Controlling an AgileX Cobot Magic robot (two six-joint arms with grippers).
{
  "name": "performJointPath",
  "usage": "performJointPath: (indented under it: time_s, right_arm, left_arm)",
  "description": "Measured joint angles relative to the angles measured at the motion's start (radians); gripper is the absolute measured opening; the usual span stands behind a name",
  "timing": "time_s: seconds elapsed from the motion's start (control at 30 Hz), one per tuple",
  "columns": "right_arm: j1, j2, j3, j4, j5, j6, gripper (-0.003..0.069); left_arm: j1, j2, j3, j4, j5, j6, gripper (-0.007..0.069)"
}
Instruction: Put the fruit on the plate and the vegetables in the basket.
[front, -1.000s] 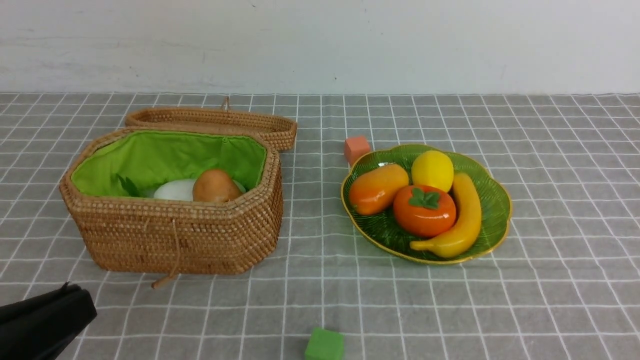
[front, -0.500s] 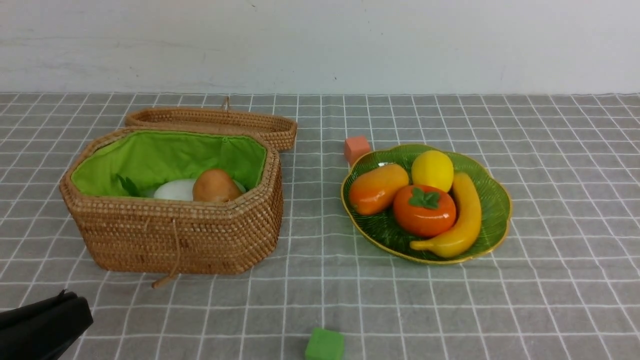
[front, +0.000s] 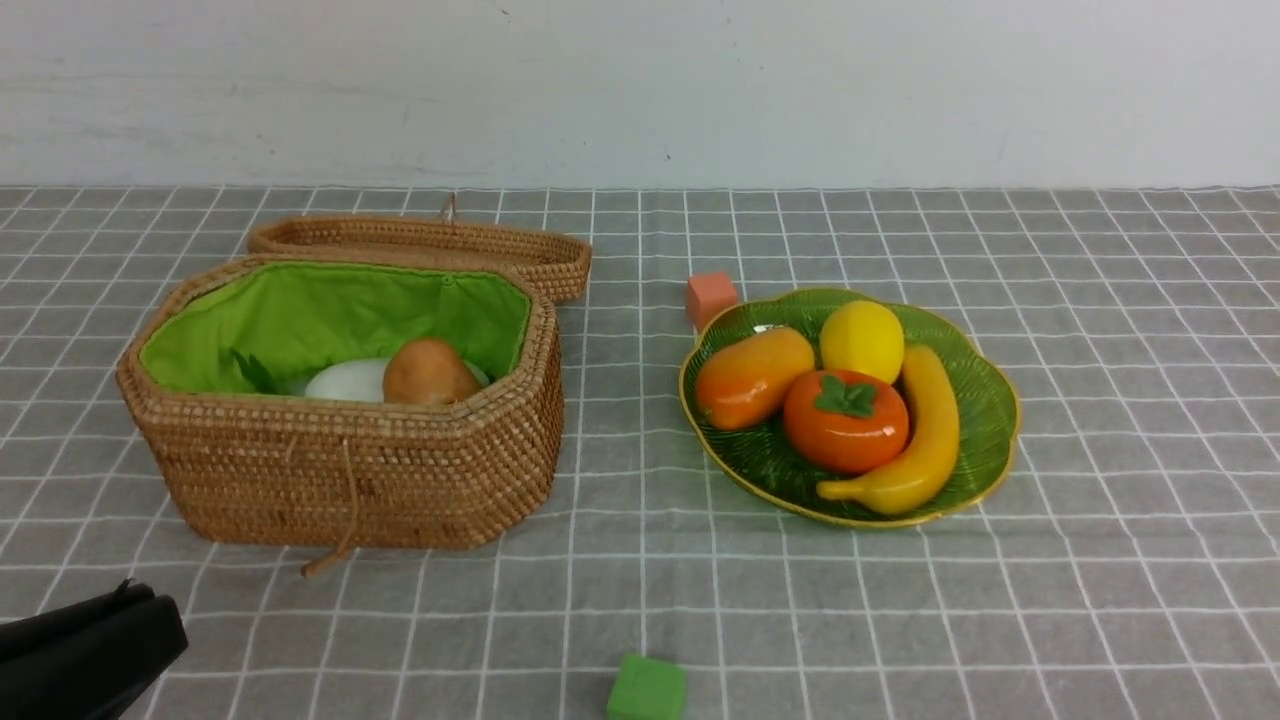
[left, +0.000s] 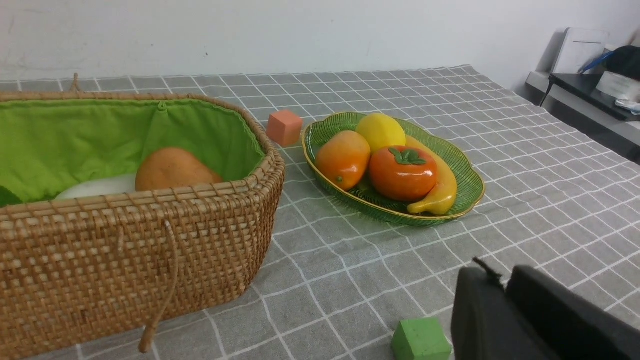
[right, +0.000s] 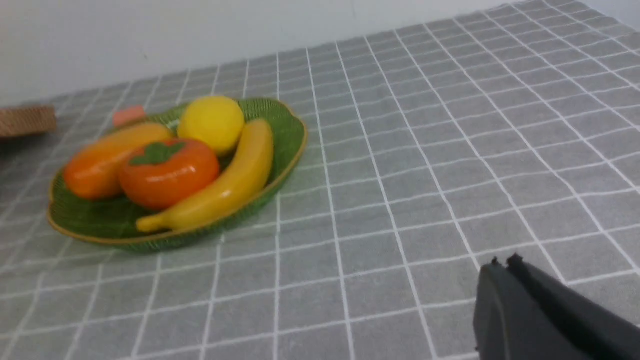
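A: What differs from a second ago?

B: Little. The left gripper (front: 120, 600) has slid lower toward the near left corner; its dark fingers (left: 505, 290) are pressed nearly together, holding nothing. The right gripper has moved too; everything else stayed put.

A: The right gripper (right: 502, 262)?

B: Closed and empty, over bare grey checked cloth (front: 1100, 600).

A: Where are the task's things?

B: Ahead of the left fingers, the tan woven wicker basket (front: 340, 480) with green lining holds the round brown potato (front: 428, 372) and the white radish (front: 345, 381); the eggplant cannot be seen. Its woven lid (front: 420, 243) lies just behind. The green leaf-shaped plate (front: 985, 400) carries the yellow lemon (front: 862, 340), orange persimmon (front: 846, 425), yellow banana (front: 925, 435) and orange-yellow mango (front: 752, 376).

A: Room?

B: Open cloth between basket and plate. A small green cube (front: 646, 690) sits well to the right of the left fingers; a small orange cube (front: 711, 297) is just beside the plate's far rim.
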Motion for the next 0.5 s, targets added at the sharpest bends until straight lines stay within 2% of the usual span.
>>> performJointPath:
  time_s: [0.23, 0.5]
  right_arm:
    - [-0.001, 0.000, 0.050, -0.010, 0.015, -0.026, -0.0019]
    - [-0.002, 0.000, 0.047, 0.035, 0.033, -0.028, -0.0019]
  left_arm:
    - [0.000, -0.002, 0.000, 0.000, 0.001, 0.000, 0.0077]
    - [0.000, -0.002, 0.000, 0.000, 0.001, -0.001, 0.0086]
